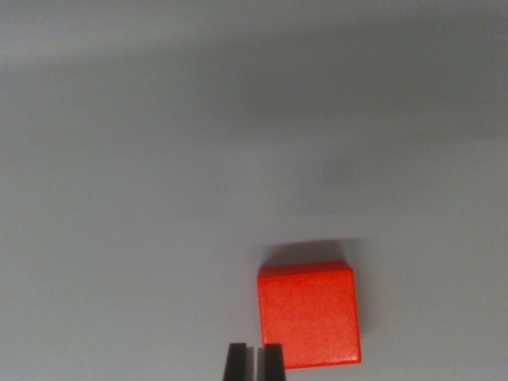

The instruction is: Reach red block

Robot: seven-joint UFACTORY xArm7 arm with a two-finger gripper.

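A red block (309, 313) lies flat on a pale grey surface, low and right of centre in the wrist view. Its top face is square and a thin dark shadow runs along its far edge. My gripper (254, 361) shows at the bottom edge as two dark fingertips with only a narrow slit between them, so it looks shut with nothing held. The right fingertip (273, 362) overlaps the block's lower left corner in the picture; the left fingertip (236, 362) stands over bare surface. How high the tips are above the block cannot be told.
The pale grey surface (159, 198) fills the whole view. A broad soft shadow band crosses the upper part of it.
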